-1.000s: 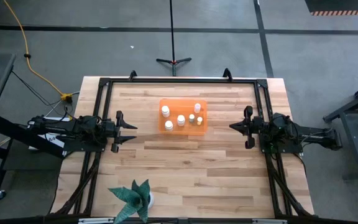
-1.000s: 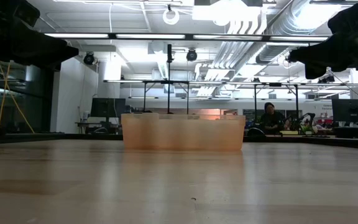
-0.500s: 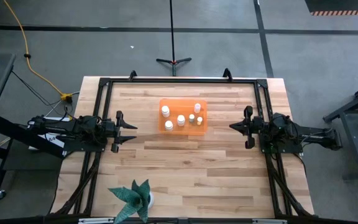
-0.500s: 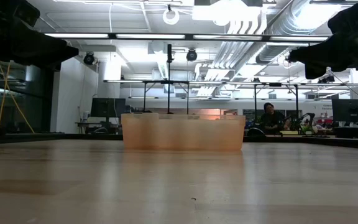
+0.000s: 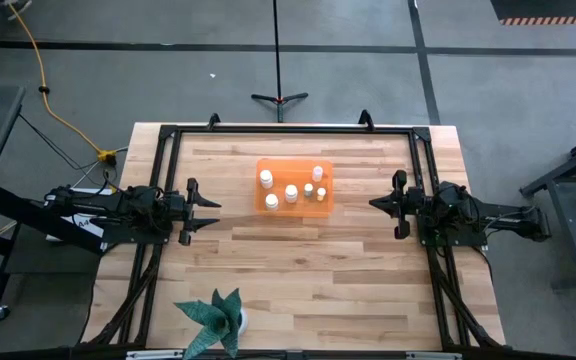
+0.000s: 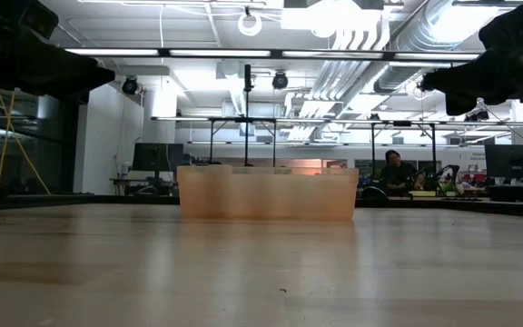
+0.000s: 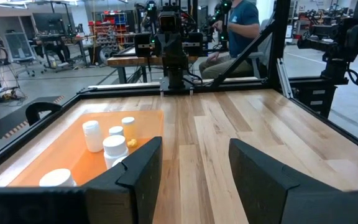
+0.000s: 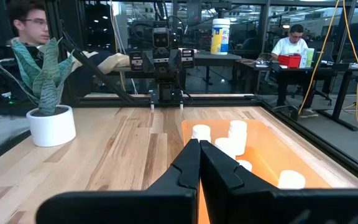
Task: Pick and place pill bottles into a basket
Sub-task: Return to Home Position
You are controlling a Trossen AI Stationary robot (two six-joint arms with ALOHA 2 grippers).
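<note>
The orange basket (image 5: 294,187) sits on the table at its far middle; it also shows in the low view (image 6: 267,193). Several white pill bottles (image 5: 291,192) stand upright inside it, also seen in the left wrist view (image 7: 114,148) and the right wrist view (image 8: 237,137). My left gripper (image 5: 211,213) hovers open and empty at the table's left side, pointing toward the basket. My right gripper (image 5: 376,203) hovers shut and empty at the right side, pointing toward the basket.
A white pot with a green spiky plant (image 5: 216,318) stands at the table's near left edge. A black frame (image 5: 288,130) runs around the table. People sit in the room beyond the table (image 8: 291,43).
</note>
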